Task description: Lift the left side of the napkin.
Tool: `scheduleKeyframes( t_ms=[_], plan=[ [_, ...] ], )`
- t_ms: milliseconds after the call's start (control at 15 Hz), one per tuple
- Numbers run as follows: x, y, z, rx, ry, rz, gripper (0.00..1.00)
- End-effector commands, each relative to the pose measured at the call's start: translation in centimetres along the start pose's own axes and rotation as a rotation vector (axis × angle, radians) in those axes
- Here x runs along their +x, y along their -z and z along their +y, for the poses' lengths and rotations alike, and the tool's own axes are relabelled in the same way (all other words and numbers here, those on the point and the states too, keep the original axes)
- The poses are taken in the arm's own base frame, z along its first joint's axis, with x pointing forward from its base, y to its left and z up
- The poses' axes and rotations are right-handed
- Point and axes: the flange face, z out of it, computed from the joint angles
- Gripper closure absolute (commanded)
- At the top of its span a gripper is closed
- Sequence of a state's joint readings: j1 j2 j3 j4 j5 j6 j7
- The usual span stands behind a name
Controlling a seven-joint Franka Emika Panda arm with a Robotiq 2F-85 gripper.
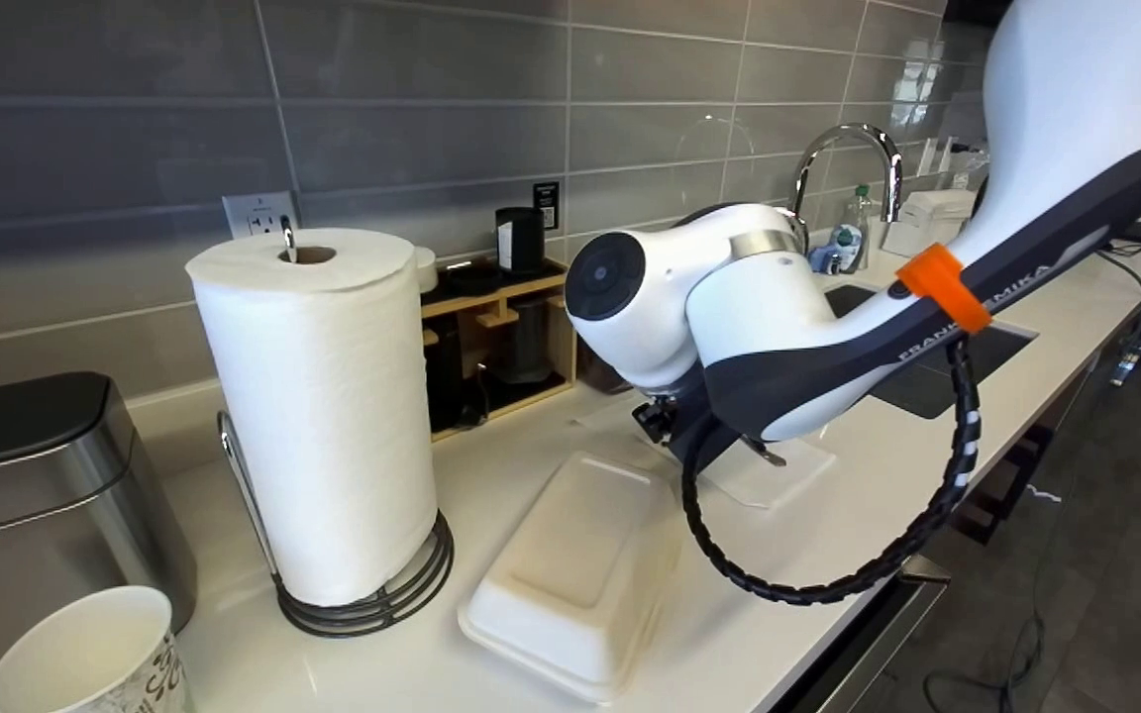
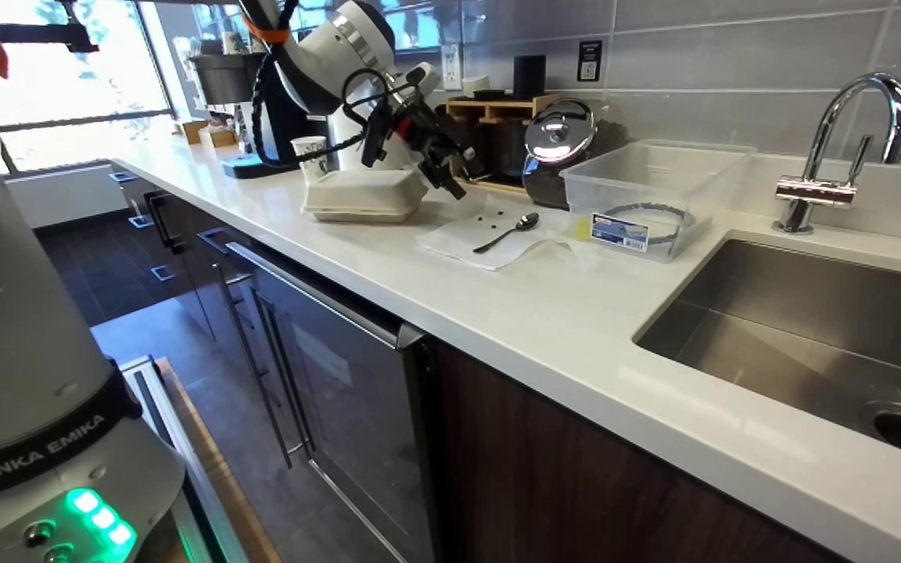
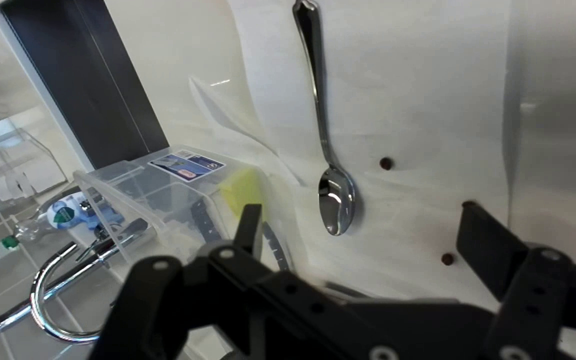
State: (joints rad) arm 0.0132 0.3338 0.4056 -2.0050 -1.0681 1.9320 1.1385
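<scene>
Wrist view shows wide-set fingers; the spoon and bits ahead of them may slide if the napkin tilts.

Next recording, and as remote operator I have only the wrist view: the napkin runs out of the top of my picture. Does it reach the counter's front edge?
Observer: No; in an exterior view, bare counter shows between the napkin and that edge.
Operator: What sits past the napkin, on the side away from the clear bin?
Observer: A closed takeout box, seen in both exterior views.
Operator: Anything tall near that box?
Observer: Yes, a paper-towel roll, upright on a wire stand.
</scene>
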Motion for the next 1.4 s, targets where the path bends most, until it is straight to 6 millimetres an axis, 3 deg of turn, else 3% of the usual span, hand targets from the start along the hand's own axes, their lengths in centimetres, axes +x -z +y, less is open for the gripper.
scheduleKeyframes(
  t_ms=[0,133,933,1333],
  plan=[
    [0.4,0.1,-0.2,0.003,0.001,-0.001,0.00],
    [0.7,0.1,-0.2,0.006,0.003,0.000,0.00],
    [1.8,-3.8,-1.4,0.152,0.235,-0.100,0.00],
    [1.7,-3.4,-1.5,0.175,0.276,-0.156,0.00]
  ],
)
